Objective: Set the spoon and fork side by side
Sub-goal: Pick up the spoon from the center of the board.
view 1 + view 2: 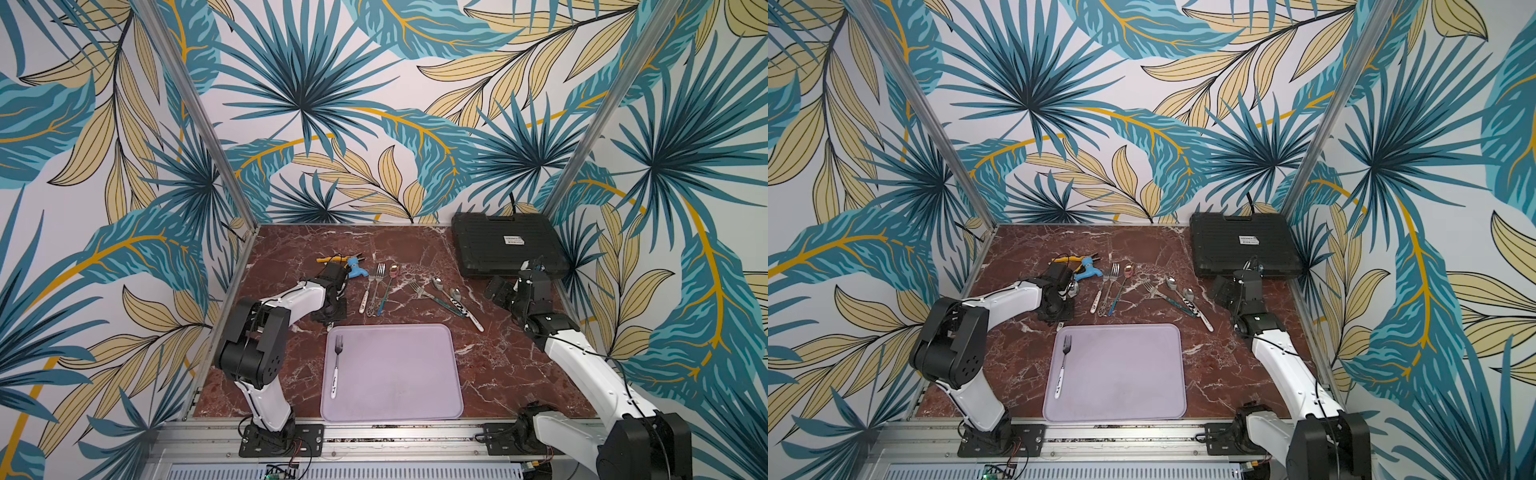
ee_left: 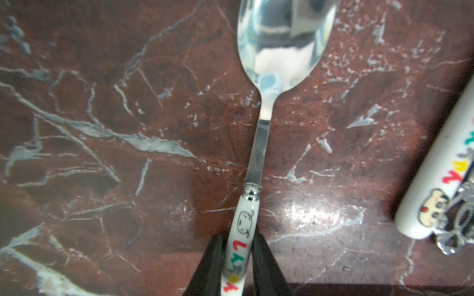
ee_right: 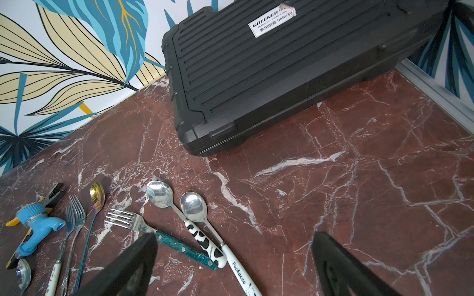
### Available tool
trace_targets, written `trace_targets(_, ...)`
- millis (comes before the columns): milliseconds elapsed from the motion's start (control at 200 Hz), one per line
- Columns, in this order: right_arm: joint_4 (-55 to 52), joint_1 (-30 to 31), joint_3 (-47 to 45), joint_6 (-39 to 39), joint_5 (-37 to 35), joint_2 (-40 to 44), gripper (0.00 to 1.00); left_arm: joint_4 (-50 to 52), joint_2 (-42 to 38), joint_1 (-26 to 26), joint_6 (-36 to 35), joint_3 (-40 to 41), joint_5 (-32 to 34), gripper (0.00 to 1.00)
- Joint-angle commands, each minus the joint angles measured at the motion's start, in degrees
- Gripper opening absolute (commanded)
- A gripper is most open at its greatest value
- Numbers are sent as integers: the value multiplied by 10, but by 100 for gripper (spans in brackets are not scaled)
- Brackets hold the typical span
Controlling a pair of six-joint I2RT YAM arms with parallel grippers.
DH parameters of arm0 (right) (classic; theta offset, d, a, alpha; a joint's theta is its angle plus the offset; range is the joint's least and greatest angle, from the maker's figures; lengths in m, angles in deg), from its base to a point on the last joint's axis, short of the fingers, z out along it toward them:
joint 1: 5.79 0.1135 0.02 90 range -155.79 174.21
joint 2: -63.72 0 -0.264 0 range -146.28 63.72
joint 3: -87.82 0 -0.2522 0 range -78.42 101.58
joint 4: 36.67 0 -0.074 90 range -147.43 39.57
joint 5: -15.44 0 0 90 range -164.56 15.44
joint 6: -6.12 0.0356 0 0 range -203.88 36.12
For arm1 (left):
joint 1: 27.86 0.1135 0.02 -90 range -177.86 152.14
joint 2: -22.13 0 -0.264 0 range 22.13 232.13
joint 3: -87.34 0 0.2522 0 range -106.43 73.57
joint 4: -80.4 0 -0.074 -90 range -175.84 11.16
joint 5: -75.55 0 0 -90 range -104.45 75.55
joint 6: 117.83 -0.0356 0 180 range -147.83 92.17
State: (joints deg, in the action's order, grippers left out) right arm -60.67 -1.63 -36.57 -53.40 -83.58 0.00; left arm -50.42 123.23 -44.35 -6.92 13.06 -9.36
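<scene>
1. A lilac tray [image 1: 399, 374] lay flat on a red marble table [image 1: 498, 374].
2. The fork [image 1: 336, 370] lay on the tray along its left side. Its tines pointed to the tray's far edge and its white handle to the near edge.
3. The spoon [image 2: 259, 143] was off the tray, just beyond the tray's far left corner. It had a shiny steel bowl and a white handle printed with a small cartoon face and coloured letters.
4. The left gripper [image 2: 238, 238] was closed on the spoon's white handle, one black finger pressed against each side. Whether the spoon rested on the table or was lifted could not be told.
5. The right gripper [image 3: 234, 237] was beyond the tray's far right corner, its jaws spread wide and holding nothing.
6. Loose cutlery lay beyond the tray's far edge:
   - a pair of forks [image 3: 77, 212] side by side
   - a thin gold-bowled teaspoon [image 3: 97, 197] just beside them
   - a green-handled fork [image 3: 123, 220]
   - a cow-patterned teaspoon [image 3: 160, 193]
   - a white teaspoon [image 3: 193, 206] marked "Pochacco"
7. A blue tap [image 3: 38, 225] lay on yellow-handled pliers [image 3: 57, 191], farther beyond the tray's far left corner.
8. A closed black case [image 3: 282, 77] sat well beyond the tray's far right corner.
</scene>
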Motion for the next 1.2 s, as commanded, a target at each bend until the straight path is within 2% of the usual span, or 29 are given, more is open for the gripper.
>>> trace_targets(0,-6,-1,-10,3,-10,9,100,17,24,5,-1,-3,4,15)
trace_targets(100,-6,-1,-10,4,-10,9,100,26,24,5,-5,-10,6,7)
trace_targets(230,-6,-1,-10,4,-9,9,99,30,13,5,-5,-14,15,2)
trace_targets(546,-4,-1,-9,4,-7,8,100,59,-52,6,-10,-24,33,0)
trace_targets(746,-4,-1,-9,6,-8,8,100,79,-112,-1,-7,-14,-5,0)
trace_targets(946,-4,-1,-8,6,-8,8,99,91,-172,-42,15,25,-18,0)
trace_targets(1197,-5,-1,-7,7,-7,9,100,80,-239,-141,92,104,-16,0)
